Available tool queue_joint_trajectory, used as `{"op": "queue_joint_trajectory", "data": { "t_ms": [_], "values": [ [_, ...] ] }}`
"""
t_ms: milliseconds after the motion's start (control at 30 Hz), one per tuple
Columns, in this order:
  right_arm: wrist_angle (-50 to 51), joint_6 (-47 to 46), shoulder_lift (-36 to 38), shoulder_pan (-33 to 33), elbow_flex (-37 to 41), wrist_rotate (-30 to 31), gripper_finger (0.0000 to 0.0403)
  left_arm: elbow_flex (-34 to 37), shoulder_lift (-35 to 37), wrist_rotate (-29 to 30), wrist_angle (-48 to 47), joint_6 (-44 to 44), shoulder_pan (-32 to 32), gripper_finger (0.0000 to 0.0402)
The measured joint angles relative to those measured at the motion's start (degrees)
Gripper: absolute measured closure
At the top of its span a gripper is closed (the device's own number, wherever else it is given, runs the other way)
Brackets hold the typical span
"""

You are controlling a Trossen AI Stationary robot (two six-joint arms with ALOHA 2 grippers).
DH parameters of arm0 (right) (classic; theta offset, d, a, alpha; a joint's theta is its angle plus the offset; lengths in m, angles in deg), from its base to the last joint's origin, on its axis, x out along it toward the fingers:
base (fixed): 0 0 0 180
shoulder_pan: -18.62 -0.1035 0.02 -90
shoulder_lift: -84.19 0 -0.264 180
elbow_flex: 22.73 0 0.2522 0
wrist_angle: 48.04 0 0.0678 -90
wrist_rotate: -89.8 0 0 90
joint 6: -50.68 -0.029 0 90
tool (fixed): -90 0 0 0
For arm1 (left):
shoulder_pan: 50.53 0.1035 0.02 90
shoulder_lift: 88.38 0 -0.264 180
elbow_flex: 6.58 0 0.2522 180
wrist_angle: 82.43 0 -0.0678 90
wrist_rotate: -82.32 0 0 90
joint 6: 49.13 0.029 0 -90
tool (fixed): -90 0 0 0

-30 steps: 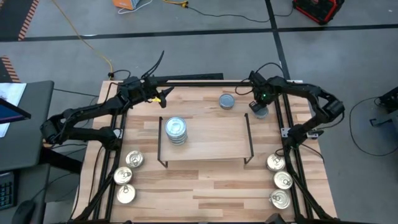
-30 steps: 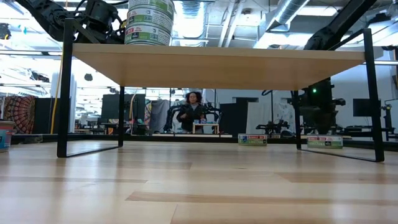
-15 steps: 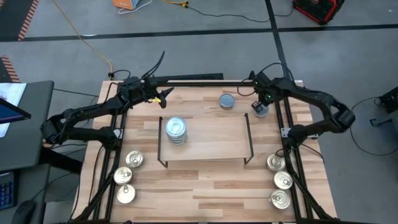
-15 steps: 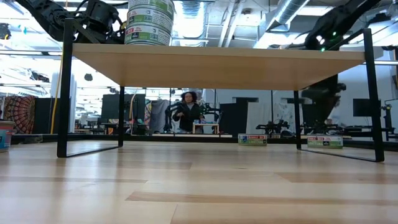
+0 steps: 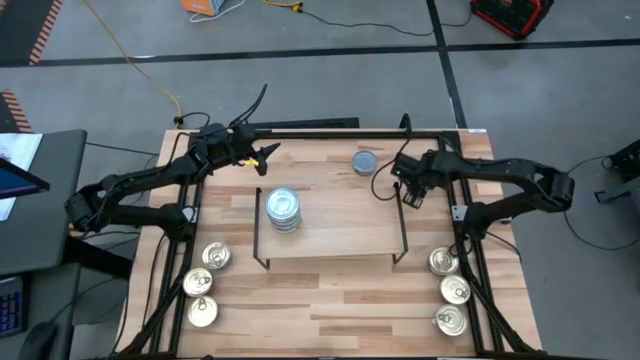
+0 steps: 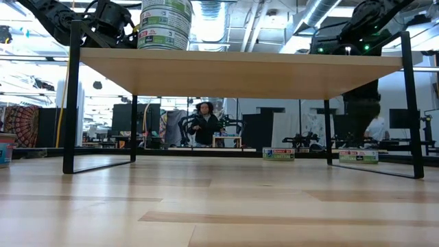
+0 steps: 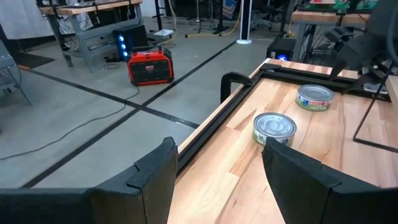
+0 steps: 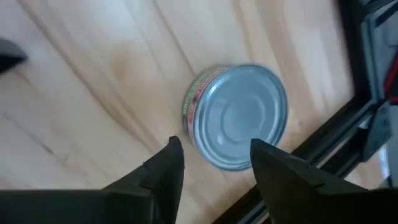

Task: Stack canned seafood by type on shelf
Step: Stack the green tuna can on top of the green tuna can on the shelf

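The right pincer [image 8: 217, 151] hung with its fingers parted, released, over a blue-grey tin [image 8: 239, 115]. That tin lay flat on the bench [image 5: 330, 300] near its back right corner, between the right end of the shelf [image 5: 340, 228] and the black rail along the bench's right edge. A second blue-grey tin [image 5: 365, 162] sat on the bench behind the shelf's back edge. On the shelf top, towards its left end, stood a stack of blue-grey tins [image 5: 283, 208]. Three shiny pull-tab tins [image 5: 198, 283] lay in a row by the bench's front left corner, and three more shiny tins [image 5: 455, 290] by its front right corner. The left pincer [image 7: 219, 148] waited over the back left corner of the bench, fingers apart and empty
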Motion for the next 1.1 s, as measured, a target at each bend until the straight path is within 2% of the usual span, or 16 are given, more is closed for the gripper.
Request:
{"op": "queue_joint_trajectory", "data": {
  "t_ms": [133,433,533,633,733,967,1100],
  "values": [
    [0.24,-0.74,-0.83,-1.03,-0.01,0.91,0.0178,0.00,0.00,-0.01,0.00,0.05,0.00,0.0178],
    [3.34,-9.86,-3.00,-2.84,-3.69,0.09,0.0210,0.00,0.00,-0.10,-0.52,0.51,0.00,0.0178],
    [4.26,-13.75,-2.77,-1.84,-5.22,-3.49,0.0216,0.00,0.00,-0.11,-0.61,0.45,0.00,0.0178],
    [4.16,-21.95,-2.67,-1.36,-5.97,-6.27,0.0219,0.00,0.00,-0.10,-0.60,0.50,0.00,0.0178],
    [2.08,-27.60,-2.61,-1.45,-4.66,-5.16,0.0223,0.00,0.00,-0.10,-0.62,0.56,0.00,0.0178],
    [0.88,-33.70,-2.61,-0.20,-1.42,0.19,0.0233,-0.67,0.00,-0.09,-0.48,2.90,0.00,0.0178],
    [-2.62,-34.81,-2.68,1.15,1.40,0.34,0.0233,-1.58,0.04,-0.09,-0.44,3.24,0.00,0.0178]
  ]
}}
